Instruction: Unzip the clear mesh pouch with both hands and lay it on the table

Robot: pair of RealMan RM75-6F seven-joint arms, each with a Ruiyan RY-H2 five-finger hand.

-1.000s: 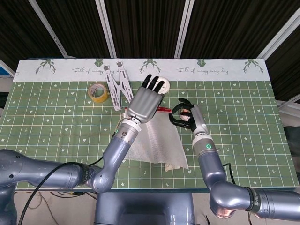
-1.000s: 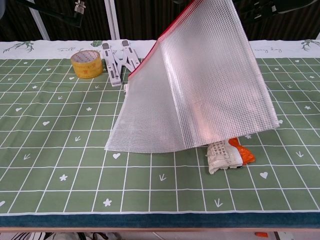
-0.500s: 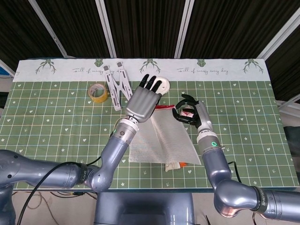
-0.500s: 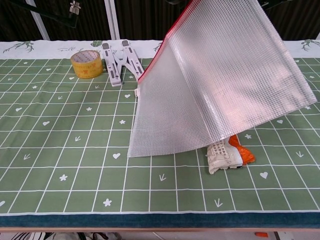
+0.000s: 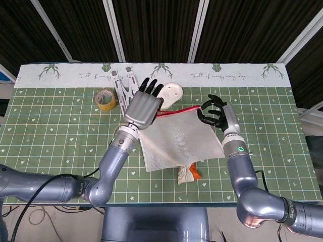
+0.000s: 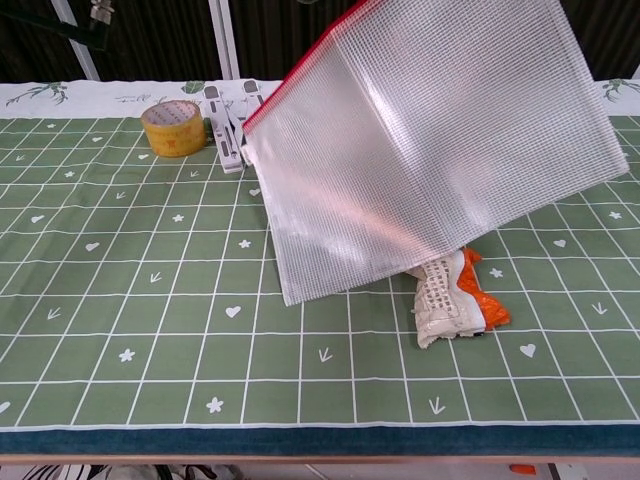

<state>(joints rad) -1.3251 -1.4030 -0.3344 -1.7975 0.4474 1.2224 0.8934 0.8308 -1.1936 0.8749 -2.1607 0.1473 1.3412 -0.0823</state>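
Left hand (image 5: 143,108) and right hand (image 5: 216,112) each grip a top corner of the mesh pouch (image 6: 420,150), which hangs stretched between them above the table (image 6: 120,300).

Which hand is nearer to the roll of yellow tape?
The left hand. It is raised just right of the yellow tape, holding the mesh pouch at its red top edge. The right hand is at the pouch's far corner, much farther from the tape.

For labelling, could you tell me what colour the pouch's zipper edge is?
Red, clearest along the pouch top edge in the chest view.
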